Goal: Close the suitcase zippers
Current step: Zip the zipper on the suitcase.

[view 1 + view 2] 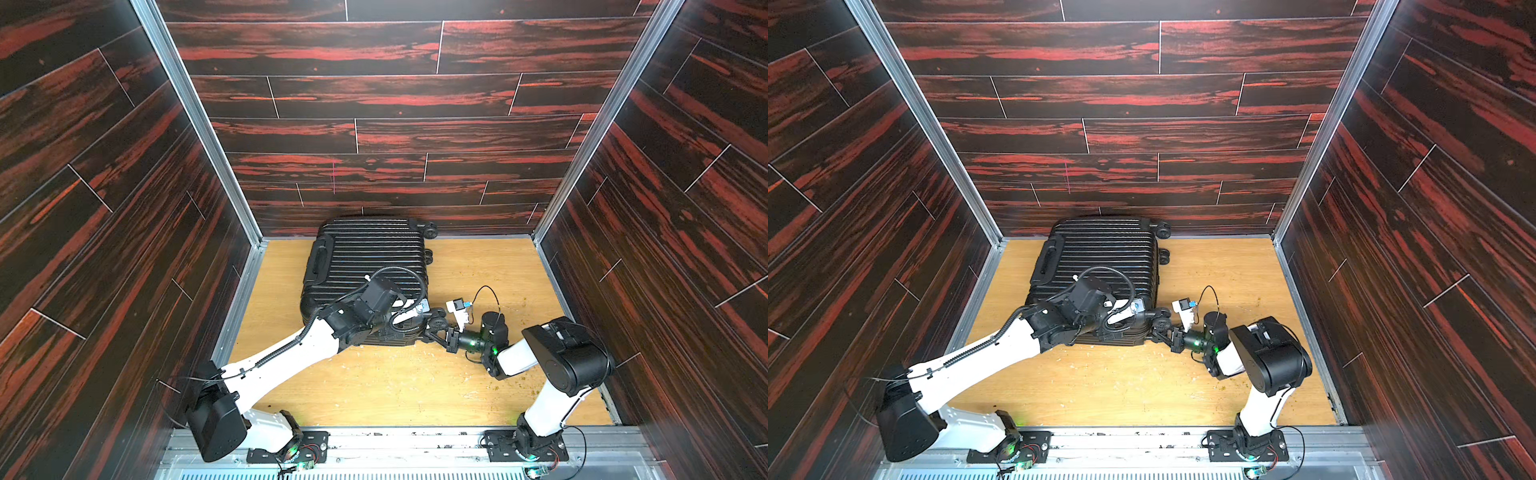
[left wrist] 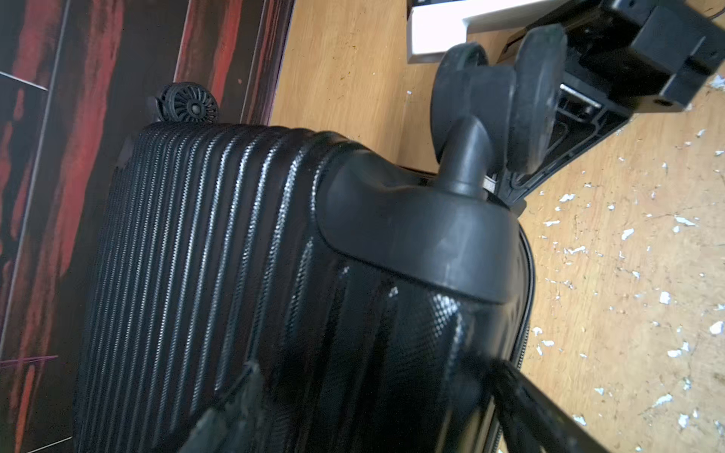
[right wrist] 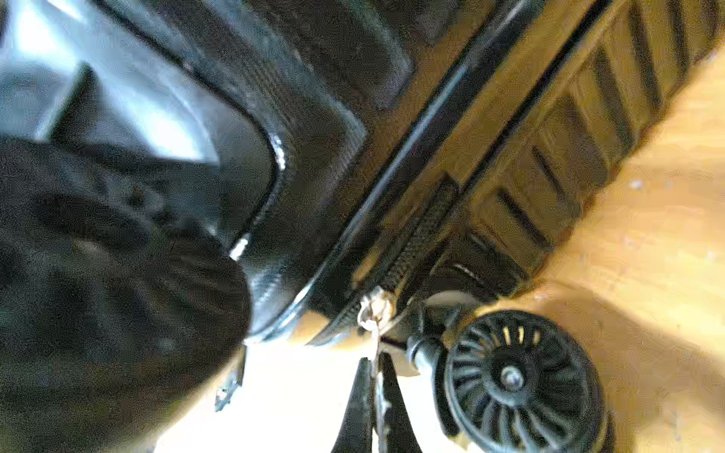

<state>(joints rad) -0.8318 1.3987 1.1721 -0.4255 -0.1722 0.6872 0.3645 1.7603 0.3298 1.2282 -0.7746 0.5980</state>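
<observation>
Where the suitcase (image 1: 365,257) lies: flat on the wooden floor (image 1: 478,270), ribbed shell up, in the far left part of the floor, its far edge by the back wall (image 1: 374,124); both top views show it so (image 1: 1100,257).
Shells: one lies on the other, so the lining is hidden.
Handle (image 1: 322,257): on the case's left side wall, facing up and outward.
Far wheel (image 1: 430,228): sticks out of the case's right end, close to the back wall.
Near wheel (image 3: 510,380): at the near right corner of the case, spoked hub facing the right wrist camera.
Left gripper (image 2: 376,404): over the near right corner of the upper shell, with its jaws spread wide. One finger (image 2: 231,408) is over the ribbed top and the other is by the shell's edge. Nothing is held. Whether the fingers touch the shell cannot be told from the blur.
Right gripper (image 3: 374,376): low at the same corner, just beside the near wheel, with its two fingertips pinched together on the zipper pull (image 3: 372,319).
Zipper pull: a pale metal tab hanging from the slider at the seam between the two shells, its free end between the closed fingertips.
Zipper track (image 3: 419,239): a woven black band running from the slider along the seam. The view is too blurred to tell how much of it is joined.
Floor near the arms: scuffed, with pale flecks.
</observation>
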